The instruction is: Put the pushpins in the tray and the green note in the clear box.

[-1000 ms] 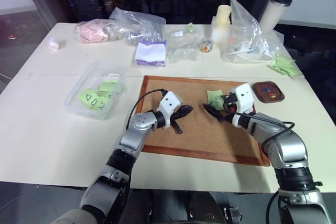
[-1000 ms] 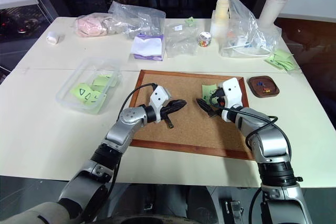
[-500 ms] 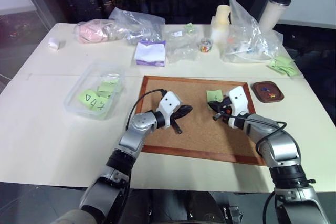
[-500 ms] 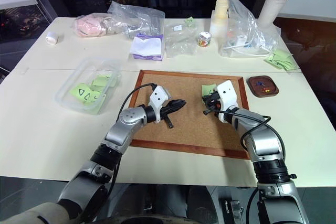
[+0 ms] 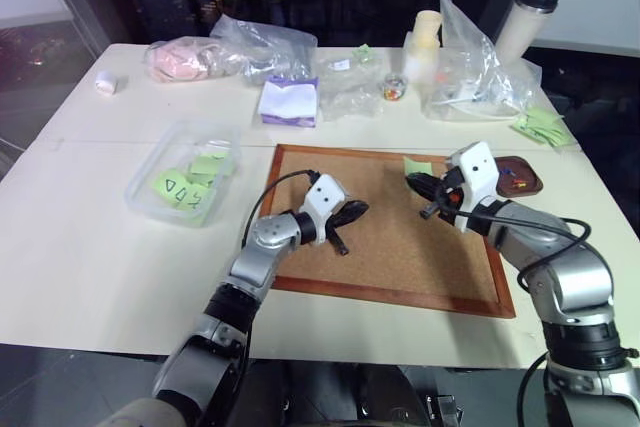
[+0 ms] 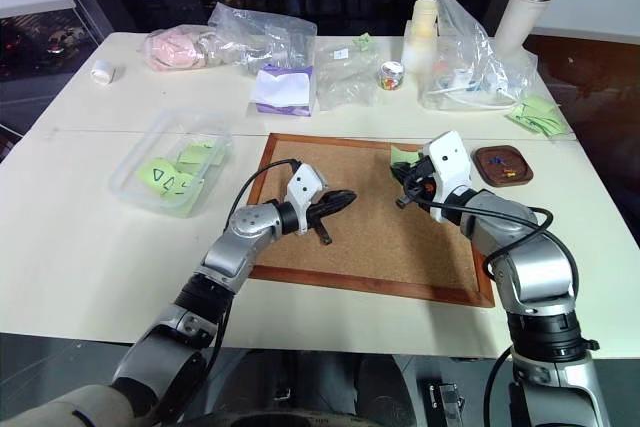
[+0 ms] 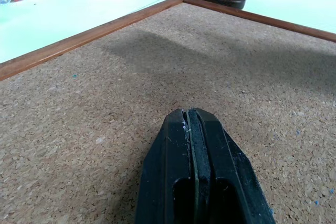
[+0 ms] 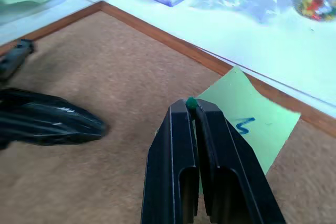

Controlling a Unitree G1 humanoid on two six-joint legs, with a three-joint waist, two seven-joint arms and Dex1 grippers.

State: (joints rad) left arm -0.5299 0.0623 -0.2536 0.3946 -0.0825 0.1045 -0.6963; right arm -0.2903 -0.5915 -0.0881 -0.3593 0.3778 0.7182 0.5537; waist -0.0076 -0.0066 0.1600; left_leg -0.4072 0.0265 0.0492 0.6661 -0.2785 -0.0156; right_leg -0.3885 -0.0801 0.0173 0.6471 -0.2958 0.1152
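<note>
Right gripper (image 8: 191,109) jaws clamped on our tiny green-headed pushpin (image 8: 191,102), raised over the wood-framed corkboard (image 5: 385,247) mid-frame, small light-green square sticky note (image 8: 248,120) beneath, left gripper (image 7: 192,124) jaws closed empty.

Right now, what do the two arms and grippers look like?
Both arms are silver-grey metal with dark joints. Each wrist carries a white boxy camera housing, with a thin black cable looping back along the forearm. The left gripper and right gripper each have two glossy black fingers.
</note>
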